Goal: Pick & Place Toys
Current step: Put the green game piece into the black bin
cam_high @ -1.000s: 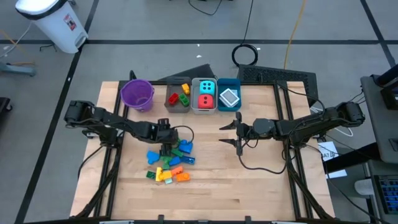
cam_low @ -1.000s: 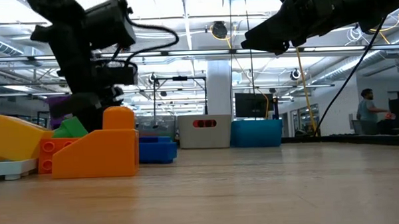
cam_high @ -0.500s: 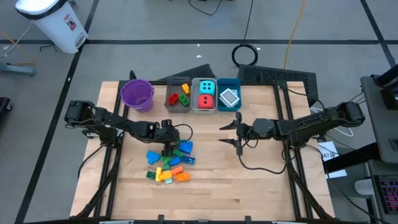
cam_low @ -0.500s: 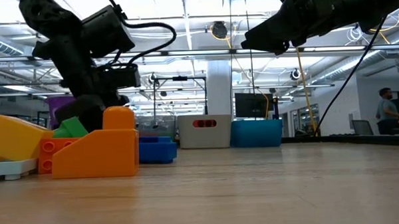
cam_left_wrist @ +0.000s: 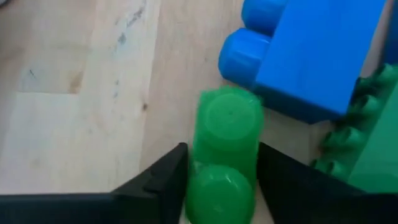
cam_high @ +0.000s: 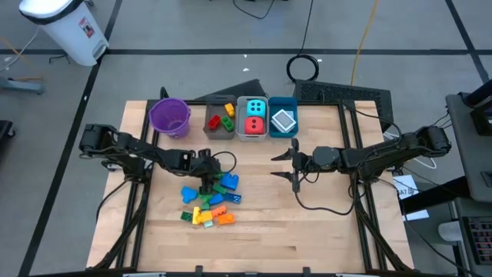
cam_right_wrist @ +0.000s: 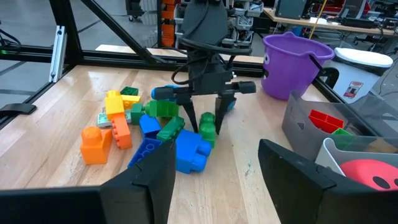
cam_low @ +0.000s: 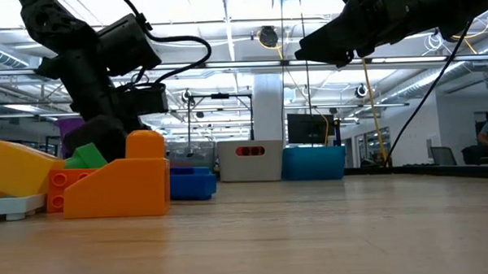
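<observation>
L to R across the table:

Purple bucket (cam_high: 169, 116) sitting at far-left of back row; grey bin (cam_high: 220, 121) next to it is already holding a few bricks, white bin (cam_high: 253, 130) holding cyan die (cam_high: 255, 108) + red die (cam_high: 253, 125), blue bin (cam_high: 294, 123) holding a white flat piece (cam_high: 284, 120).

Left gripper (cam_high: 207, 183) is working at the far edge of the brick pile (cam_high: 210, 202), pointing down. Its fingers (cam_left_wrist: 160, 182) are sitting on either side of a small green brick (cam_left_wrist: 226, 146), brick standing on the wood just beside a blue brick (cam_left_wrist: 317, 53). Looks like the jaws are pinching it, but contact isn't fully certain yet.

To do this step well, judging: seat grip squarely on the flat sides, not the round studs; lift straight up so blue + green neighbours aren't getting dragged. Then carry toward grey bin, since bricks are collecting there.

Right gripper (cam_high: 295, 163) is waiting mid-table, well apart from pile, jaws part open, holding nothing.
</observation>
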`<state>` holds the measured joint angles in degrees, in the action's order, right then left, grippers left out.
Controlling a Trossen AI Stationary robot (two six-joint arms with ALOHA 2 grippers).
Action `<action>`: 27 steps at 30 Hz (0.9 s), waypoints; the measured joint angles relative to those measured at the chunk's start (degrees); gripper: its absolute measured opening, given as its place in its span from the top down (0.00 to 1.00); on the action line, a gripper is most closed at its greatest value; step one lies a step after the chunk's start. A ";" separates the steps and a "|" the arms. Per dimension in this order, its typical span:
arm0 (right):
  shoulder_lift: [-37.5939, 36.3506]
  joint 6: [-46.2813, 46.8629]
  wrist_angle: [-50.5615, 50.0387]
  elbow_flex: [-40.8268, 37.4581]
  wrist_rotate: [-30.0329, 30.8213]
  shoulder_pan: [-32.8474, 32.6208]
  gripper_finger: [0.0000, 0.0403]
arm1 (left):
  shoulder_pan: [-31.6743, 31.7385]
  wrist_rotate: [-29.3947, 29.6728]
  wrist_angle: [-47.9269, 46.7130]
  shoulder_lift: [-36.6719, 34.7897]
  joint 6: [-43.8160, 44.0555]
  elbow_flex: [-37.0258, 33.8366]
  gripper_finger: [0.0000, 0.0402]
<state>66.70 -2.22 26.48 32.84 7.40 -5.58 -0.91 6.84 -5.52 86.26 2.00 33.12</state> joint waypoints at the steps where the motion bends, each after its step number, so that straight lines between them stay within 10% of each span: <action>1: 0.00 0.00 0.00 0.00 0.00 0.02 0.50 | 0.03 0.12 0.17 0.04 0.02 0.00 0.59; 14: 0.00 -0.17 0.30 0.00 0.02 0.02 0.50 | -0.01 7.08 -5.85 -5.41 10.27 2.96 0.62; 27: 4.34 -0.54 5.57 0.00 0.00 -0.01 0.37 | -2.47 4.54 26.30 -4.88 3.00 3.61 0.64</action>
<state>71.04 -2.76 32.05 32.84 7.40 -5.58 -3.38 11.38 20.78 81.38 5.00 36.73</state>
